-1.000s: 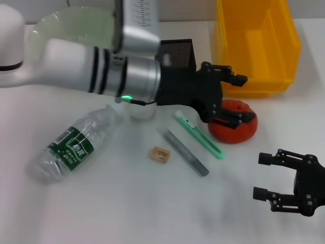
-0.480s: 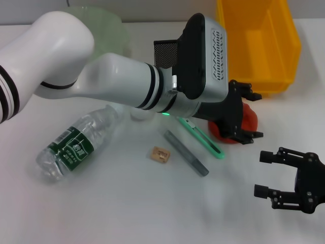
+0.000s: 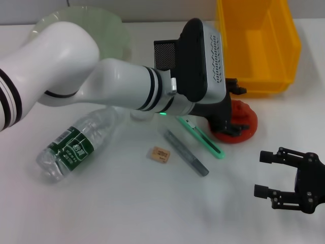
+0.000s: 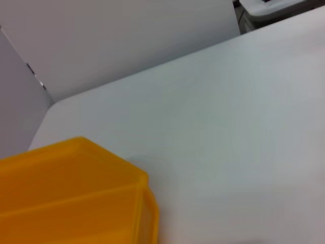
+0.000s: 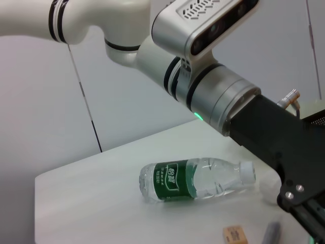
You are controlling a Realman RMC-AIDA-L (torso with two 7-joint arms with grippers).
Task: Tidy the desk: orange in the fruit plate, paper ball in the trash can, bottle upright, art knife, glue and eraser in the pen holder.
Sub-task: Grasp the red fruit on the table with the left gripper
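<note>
The orange [image 3: 246, 121] lies on the white desk, right of the green art knife [image 3: 204, 138]. My left gripper [image 3: 232, 112] reaches across the desk and is open, its jaws low over the orange. The grey glue stick [image 3: 186, 153] and the tan eraser [image 3: 160, 154] lie in the middle. The bottle [image 3: 71, 147] lies on its side at the left and also shows in the right wrist view [image 5: 195, 178]. A white lump, maybe the paper ball [image 3: 136, 115], is mostly hidden under my left arm. My right gripper [image 3: 262, 174] is open and empty at the front right.
The black mesh pen holder [image 3: 165, 52] stands at the back behind my left arm. The pale green fruit plate [image 3: 109, 30] is at the back left. The yellow bin [image 3: 256, 43] stands at the back right, close to the orange.
My left arm has swung its wrist over and brought the gripper down over the orange. The right gripper and the desk objects have not moved.
</note>
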